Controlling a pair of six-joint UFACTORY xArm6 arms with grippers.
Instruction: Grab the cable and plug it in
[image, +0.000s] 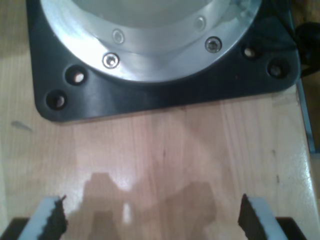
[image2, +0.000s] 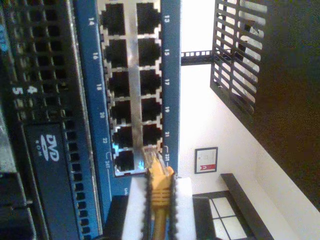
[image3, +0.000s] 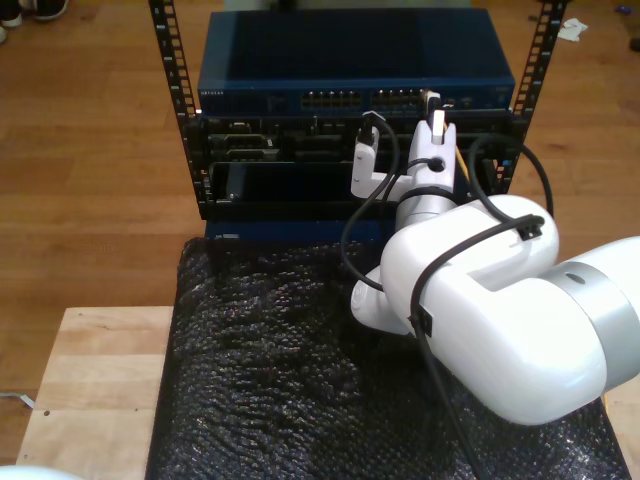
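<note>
My second gripper (image2: 159, 200) is clamping the thin yellow-orange network cable (image2: 159, 192) just behind its clear plug (image2: 150, 159), which is nearing the blue switch's ports (image2: 131, 100). The cable looks light and floppy, its latch fragile. My first gripper (image: 152, 220) is hanging wide and empty over pale wood (image: 165, 150).

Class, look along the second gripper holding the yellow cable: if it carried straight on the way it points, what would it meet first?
Most likely the blue switch's port panel: the cable plug in my second gripper sits at the port by label 23. Whether it already touches is unclear.
</note>
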